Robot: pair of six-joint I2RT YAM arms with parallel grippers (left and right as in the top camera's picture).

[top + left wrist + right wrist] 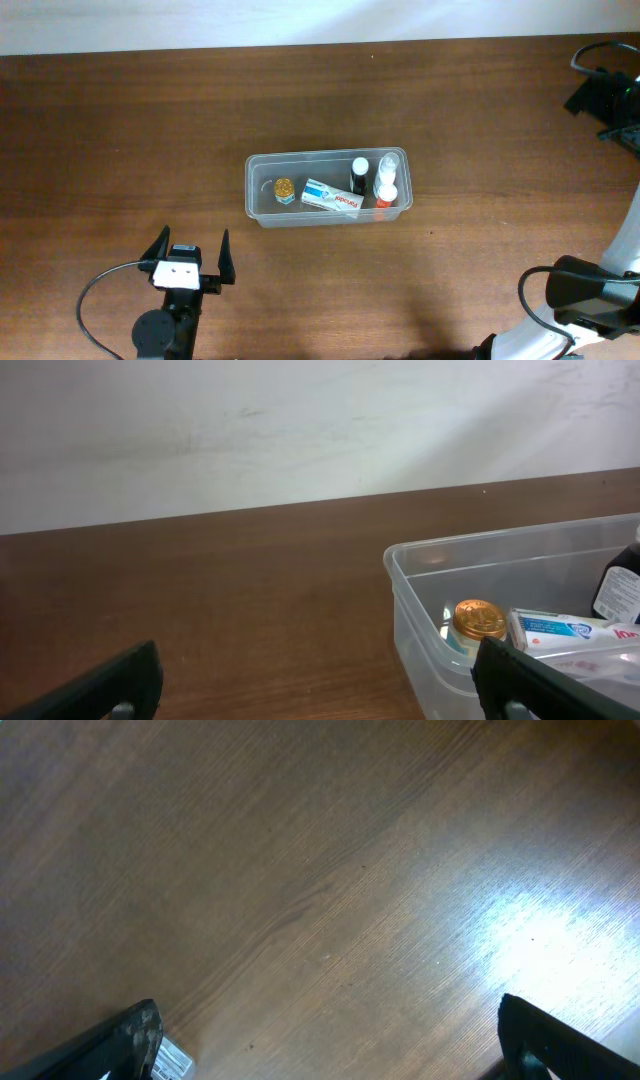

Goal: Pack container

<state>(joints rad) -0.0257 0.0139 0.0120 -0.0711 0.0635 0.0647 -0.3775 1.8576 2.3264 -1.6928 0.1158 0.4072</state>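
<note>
The clear container [300, 157] lies in the middle of the table. It holds a gold-capped jar [284, 189], a white and blue box [331, 198], a dark bottle with a white cap [359, 172], a white bottle and an orange bottle with a white cap. My left gripper [192, 240] stands open near the front edge, apart from the container and to its left. In the left wrist view this gripper [315, 660] is empty, and the container's wall [410, 600] and the jar's gold cap [478, 618] lie ahead on the right. My right gripper [325, 1020] is open over bare wood.
The brown wooden table [120, 130] ends at a white wall at the back. The right arm's black parts [603, 95] and its base with cables [585, 290] fill the far right edge. A cable [95, 290] loops beside the left arm.
</note>
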